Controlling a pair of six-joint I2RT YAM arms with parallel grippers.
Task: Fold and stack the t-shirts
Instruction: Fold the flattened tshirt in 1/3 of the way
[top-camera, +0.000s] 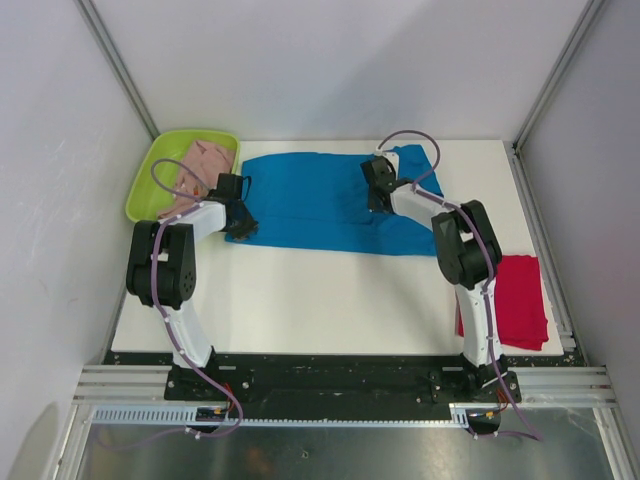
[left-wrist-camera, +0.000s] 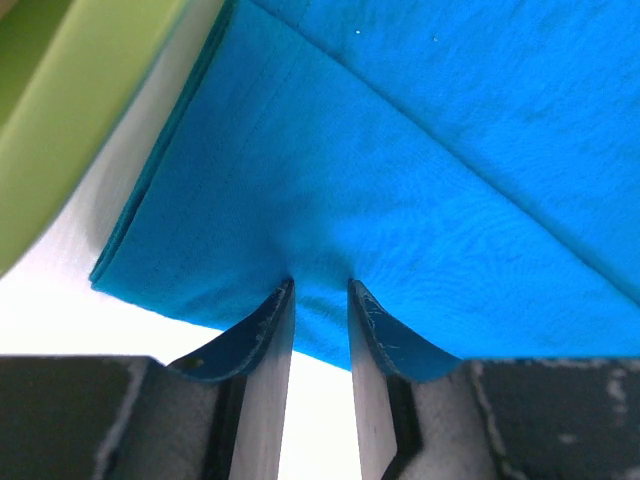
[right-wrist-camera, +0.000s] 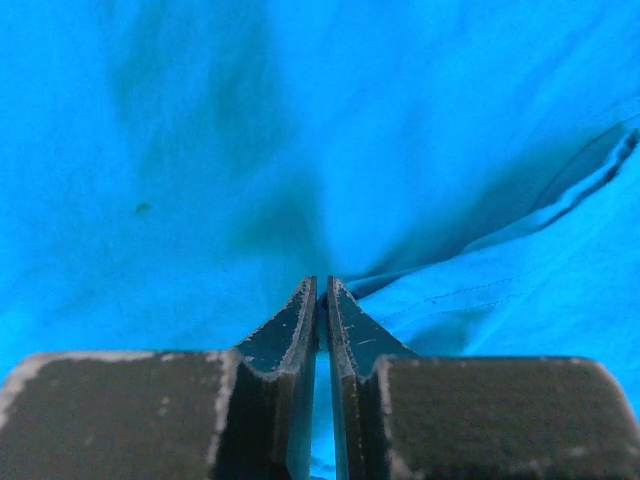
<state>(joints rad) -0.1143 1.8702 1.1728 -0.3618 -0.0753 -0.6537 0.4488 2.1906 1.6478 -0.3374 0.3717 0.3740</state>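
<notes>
The bright blue t-shirt (top-camera: 310, 205) lies spread across the back middle of the table. My left gripper (top-camera: 240, 218) is at its folded left edge. In the left wrist view, the left gripper (left-wrist-camera: 320, 287) stands partly open with the blue t-shirt's (left-wrist-camera: 400, 150) near hem across the gap at the tips, unpinched. My right gripper (top-camera: 378, 200) is over the shirt's right part. Seen from the right wrist, the right gripper (right-wrist-camera: 322, 285) is shut on a thin fold of the blue t-shirt (right-wrist-camera: 200, 150). The red t-shirt (top-camera: 518, 300) lies folded at the right edge. The pale pink t-shirt (top-camera: 205, 160) lies in the tray.
A lime-green plastic tray (top-camera: 140, 195) stands at the back left corner, close to my left gripper, and its rim (left-wrist-camera: 60, 120) shows beside the blue shirt's edge. Grey walls and metal frame posts close in the table on three sides.
</notes>
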